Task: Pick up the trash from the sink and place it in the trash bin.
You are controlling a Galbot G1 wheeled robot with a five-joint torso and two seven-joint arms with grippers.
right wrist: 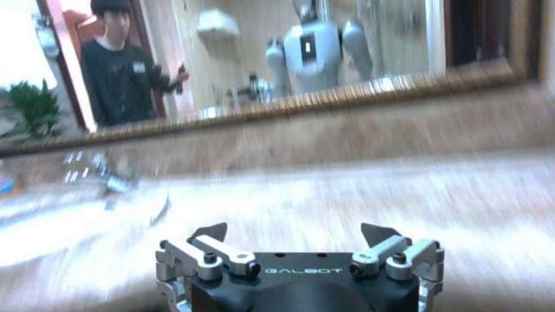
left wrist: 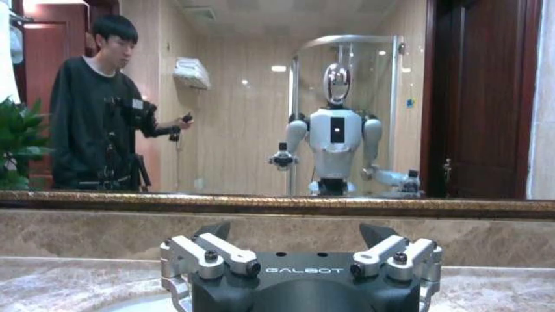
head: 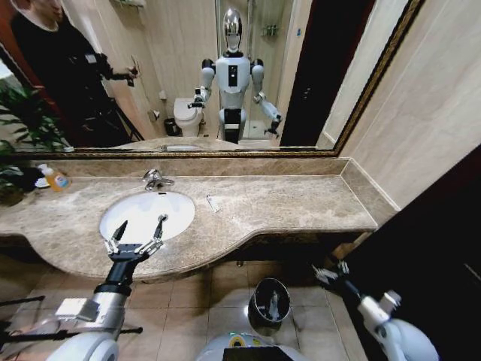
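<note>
A Galbot robot faces a brown marble counter (head: 285,203) under a wide framed mirror (head: 225,75), its left hand (head: 137,232) poised over the near rim of the white oval sink (head: 128,210), fingers spread wide and holding nothing. In the left wrist view the same hand (left wrist: 299,244) points across the counter toward the mirror, its two dark fingertips well apart. The right hand (head: 331,272) is held in front of the counter, slightly above its top, and to the right of the trash bin (head: 270,304), a small round dark bin with a shiny rim standing on the tiled floor; in the right wrist view that hand (right wrist: 295,237) is likewise open wide and empty. One small white piece of trash (head: 213,203) lies on the counter just right of the sink, clear of the basin. A chrome faucet (head: 155,179) stands behind the sink, and an orange-and-white bottle (head: 54,177) sits at the counter's far left beside a green plant (head: 26,124).
</note>
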